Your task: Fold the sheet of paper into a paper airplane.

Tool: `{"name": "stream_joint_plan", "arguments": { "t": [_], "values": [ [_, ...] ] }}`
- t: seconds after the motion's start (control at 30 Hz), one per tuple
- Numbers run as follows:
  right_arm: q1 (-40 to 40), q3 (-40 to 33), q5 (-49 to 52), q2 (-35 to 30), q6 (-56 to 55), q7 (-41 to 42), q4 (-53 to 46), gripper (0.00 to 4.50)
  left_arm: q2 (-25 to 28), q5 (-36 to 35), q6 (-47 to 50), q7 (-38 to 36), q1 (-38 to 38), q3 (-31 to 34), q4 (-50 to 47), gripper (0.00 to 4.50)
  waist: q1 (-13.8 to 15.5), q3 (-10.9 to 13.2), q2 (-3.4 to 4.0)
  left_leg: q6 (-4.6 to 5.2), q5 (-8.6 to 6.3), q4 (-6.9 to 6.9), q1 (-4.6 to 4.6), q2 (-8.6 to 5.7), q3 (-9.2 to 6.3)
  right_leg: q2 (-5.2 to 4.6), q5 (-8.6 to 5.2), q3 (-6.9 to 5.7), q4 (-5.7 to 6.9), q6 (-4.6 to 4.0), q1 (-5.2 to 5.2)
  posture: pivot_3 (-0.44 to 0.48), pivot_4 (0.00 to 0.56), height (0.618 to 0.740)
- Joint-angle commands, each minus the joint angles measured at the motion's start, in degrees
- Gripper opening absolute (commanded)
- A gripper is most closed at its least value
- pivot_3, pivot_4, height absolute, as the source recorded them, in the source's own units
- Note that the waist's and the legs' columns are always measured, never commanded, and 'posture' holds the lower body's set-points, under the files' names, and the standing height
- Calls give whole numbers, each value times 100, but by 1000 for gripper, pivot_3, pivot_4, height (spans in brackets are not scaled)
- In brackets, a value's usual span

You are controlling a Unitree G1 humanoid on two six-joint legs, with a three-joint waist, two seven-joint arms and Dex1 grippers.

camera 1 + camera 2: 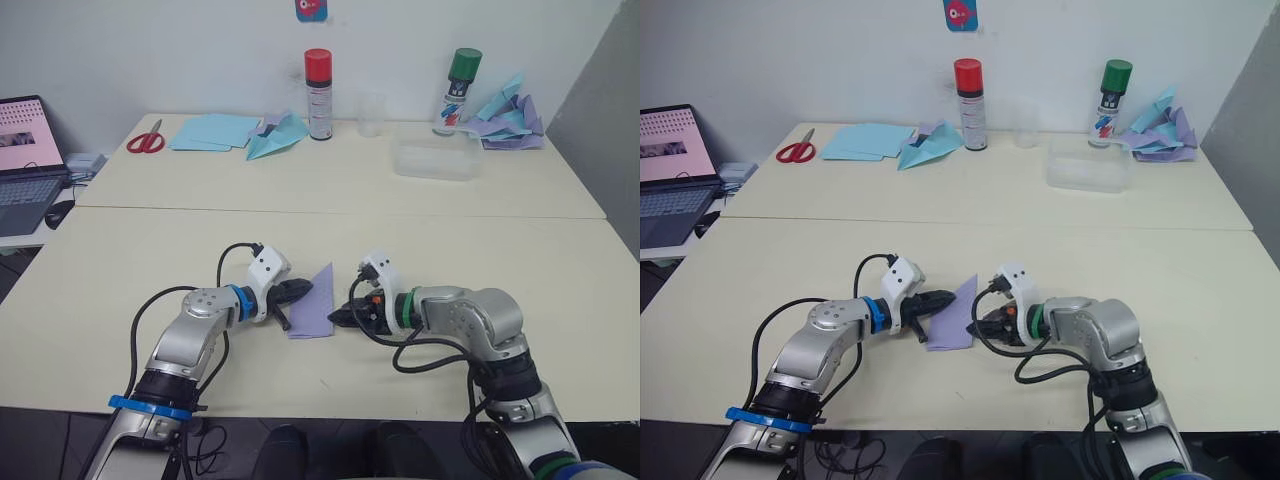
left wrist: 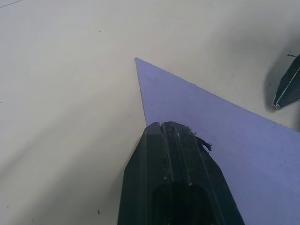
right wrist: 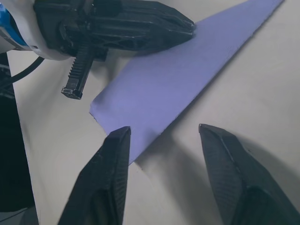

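Your right gripper (image 3: 164, 140) has its two black fingers spread apart, hovering just beside one edge of the lavender paper (image 3: 178, 82), which lies flat on the pale table (image 3: 262, 79) as a long wedge tapering to a point. One finger (image 3: 110, 164) overlaps the paper's edge. Across from you, the left gripper (image 3: 185, 29) has its fingers together, their tips on the paper.

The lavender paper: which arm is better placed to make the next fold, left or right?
Probably the right. The left gripper is shut, pressing the paper onto the table, so it holds. The right gripper is open at the paper's edge, free to lift.
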Motion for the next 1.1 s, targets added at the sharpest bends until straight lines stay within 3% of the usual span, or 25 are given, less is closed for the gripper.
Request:
{"name": "stream_joint_plan", "arguments": {
  "t": [0.03,0.87,0.97,1.1],
  "values": [
    [-123,-135,179,133,146,-136,-49,2372,21,153,117,132,150,-46,147,0,-3,0,0,0,0,0,0,0,0,0,0,0,0,0,0,0,150,740],
    [-305,-501,453,883,565,-643,329,2372,-8,108,213,195,207,0,49,0,-15,2,2,0,0,-15,-2,3,0,2,-4,-1,-5,-6,-7,0,150,740],
    [-301,-590,498,969,614,-658,378,1791,-12,100,221,196,200,9,41,0,-16,3,2,0,0,-17,-2,4,0,2,-5,-1,-5,-7,-7,0,150,740],
    [-313,-656,557,1037,637,-715,449,365,-5,58,239,196,162,76,32,0,-19,6,3,0,-1,-19,-3,4,0,2,-6,-1,-5,-8,-9,0,150,740]
  ]
}}
